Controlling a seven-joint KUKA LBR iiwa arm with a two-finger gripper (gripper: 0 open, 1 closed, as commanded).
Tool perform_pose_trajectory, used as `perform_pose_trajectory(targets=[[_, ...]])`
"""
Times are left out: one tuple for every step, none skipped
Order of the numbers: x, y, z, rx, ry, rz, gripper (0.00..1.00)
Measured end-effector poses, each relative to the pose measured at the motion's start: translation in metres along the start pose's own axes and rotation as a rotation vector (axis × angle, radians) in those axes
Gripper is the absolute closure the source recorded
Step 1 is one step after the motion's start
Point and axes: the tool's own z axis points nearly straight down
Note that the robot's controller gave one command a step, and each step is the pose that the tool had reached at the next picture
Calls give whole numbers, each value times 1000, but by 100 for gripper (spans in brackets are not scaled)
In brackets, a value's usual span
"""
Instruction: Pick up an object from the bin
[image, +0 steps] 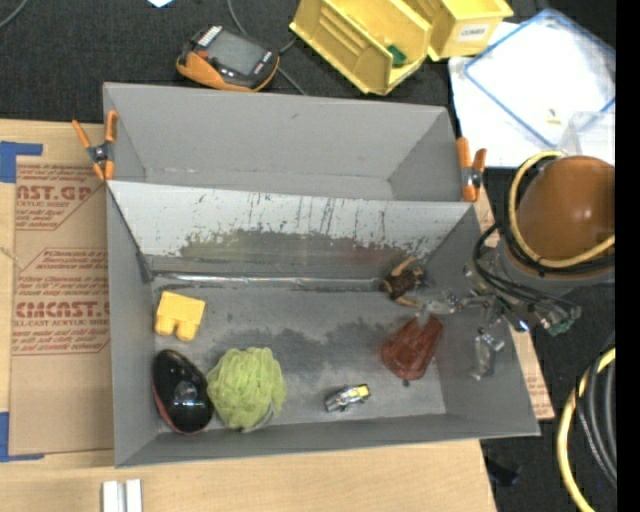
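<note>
Camera view. Grey metal bin (280, 150) seen from above, with the arm entering from the right. The end effector (455, 305) sits low at the bin's right side, against the sloping right wall; whether it is open or closed cannot be told. Just beside it, below and to the left, lies the nearest thing, a reddish-brown translucent lump (410, 348), longer than wide and tilted, on the floor near the right wall. A small dark brown piece (405, 280) lies just above it at the foot of the back wall, also close to the end effector. Six things in all, one of each: the two named, a small silver-and-yellow piece (347, 397) near the front wall, a green fuzzy ball (247, 387), a black glossy mouse-shaped thing with red trim (180, 392) touching the ball in the front left corner, and a yellow notched block (179, 313) at the left. The floor's middle is bare, well apart from every thing
</note>
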Motion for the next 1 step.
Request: perform_pose_trajectory(targets=[[-14,8,34,-6,8,-21,0]])
